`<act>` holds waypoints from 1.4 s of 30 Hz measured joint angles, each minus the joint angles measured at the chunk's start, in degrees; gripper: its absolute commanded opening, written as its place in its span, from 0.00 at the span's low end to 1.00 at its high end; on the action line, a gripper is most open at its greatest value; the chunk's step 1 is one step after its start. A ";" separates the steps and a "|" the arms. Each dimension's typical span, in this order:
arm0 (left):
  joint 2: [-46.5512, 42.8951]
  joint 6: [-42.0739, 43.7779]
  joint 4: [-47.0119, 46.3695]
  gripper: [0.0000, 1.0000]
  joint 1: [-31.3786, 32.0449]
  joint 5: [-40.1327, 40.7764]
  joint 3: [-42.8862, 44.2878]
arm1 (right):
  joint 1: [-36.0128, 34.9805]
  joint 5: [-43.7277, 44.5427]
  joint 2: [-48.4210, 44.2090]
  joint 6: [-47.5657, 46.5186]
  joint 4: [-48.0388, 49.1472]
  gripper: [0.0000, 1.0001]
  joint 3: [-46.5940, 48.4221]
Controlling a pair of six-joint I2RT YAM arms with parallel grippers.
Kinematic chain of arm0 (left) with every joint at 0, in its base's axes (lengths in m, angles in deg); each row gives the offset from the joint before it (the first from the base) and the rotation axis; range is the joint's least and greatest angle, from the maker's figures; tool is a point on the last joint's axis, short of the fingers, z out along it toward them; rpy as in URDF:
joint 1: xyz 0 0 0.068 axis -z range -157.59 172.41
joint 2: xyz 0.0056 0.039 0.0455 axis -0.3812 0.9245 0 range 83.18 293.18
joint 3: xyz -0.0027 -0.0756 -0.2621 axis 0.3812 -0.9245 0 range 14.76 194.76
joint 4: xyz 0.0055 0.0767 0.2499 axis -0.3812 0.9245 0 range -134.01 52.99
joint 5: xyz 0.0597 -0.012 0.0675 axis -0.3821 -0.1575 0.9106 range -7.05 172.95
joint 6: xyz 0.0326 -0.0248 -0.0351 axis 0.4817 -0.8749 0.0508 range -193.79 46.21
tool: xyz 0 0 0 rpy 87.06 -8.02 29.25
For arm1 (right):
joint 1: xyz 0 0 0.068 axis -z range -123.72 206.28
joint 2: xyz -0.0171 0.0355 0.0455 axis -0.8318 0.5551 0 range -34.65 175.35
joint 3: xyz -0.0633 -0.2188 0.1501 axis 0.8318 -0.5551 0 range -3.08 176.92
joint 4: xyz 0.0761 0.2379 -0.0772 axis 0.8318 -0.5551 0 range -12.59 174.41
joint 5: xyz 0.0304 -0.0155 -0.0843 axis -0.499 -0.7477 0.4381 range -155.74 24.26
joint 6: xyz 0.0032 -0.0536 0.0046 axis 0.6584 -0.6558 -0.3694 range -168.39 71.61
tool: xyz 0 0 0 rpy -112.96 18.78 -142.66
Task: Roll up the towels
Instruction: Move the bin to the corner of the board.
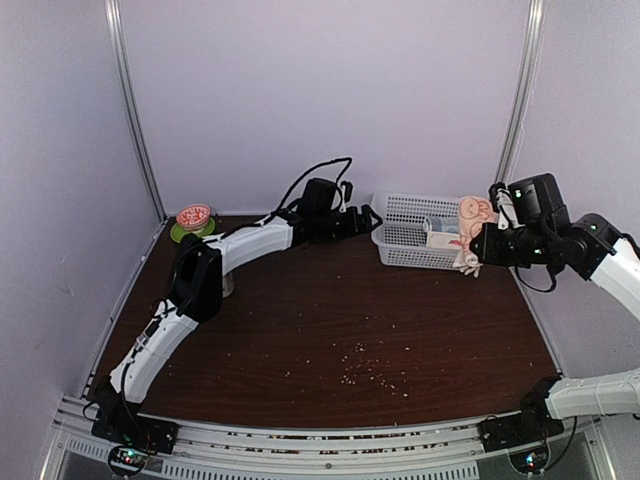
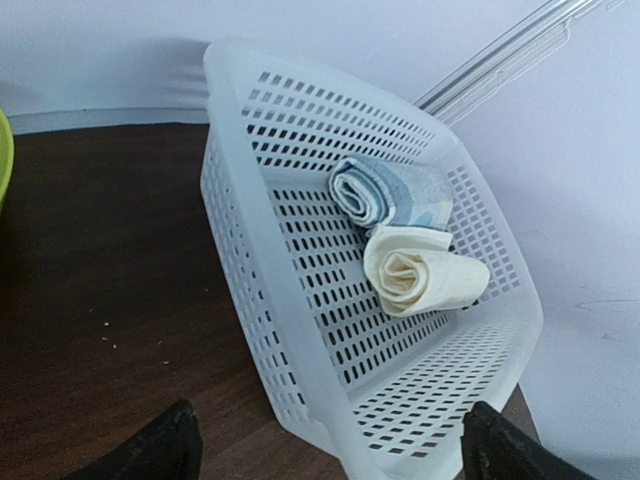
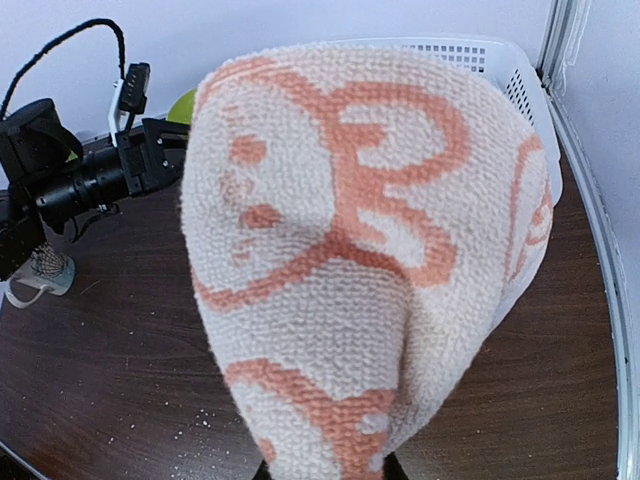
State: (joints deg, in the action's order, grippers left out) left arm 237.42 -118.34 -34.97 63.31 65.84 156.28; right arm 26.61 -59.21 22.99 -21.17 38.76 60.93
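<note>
Crumbs (image 1: 365,372) dot the dark table (image 1: 300,320) under pale walls (image 1: 320,90). Left gripper (image 1: 369,220) gapes beside the basket (image 1: 400,208); right gripper (image 1: 479,244) clamps the rabbit towel (image 3: 360,250), its jaws hidden.

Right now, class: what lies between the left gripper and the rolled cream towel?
Only the white basket's perforated side wall, in the left wrist view; the cream towel lies inside.

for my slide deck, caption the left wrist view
Rolled cream towel and a blue-white roll lie side by side in the white basket.
</note>
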 measured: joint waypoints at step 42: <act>-6.51 -10.54 -16.24 0.00 1.97 -4.61 -20.39 | 1.79 -1.20 -3.10 0.13 -1.33 0.00 0.57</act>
State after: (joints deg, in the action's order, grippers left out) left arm 230.90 -128.88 -51.21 65.28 61.23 135.88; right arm 28.40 -60.41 19.89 -21.04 37.42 61.50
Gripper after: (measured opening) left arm 0.097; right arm 0.104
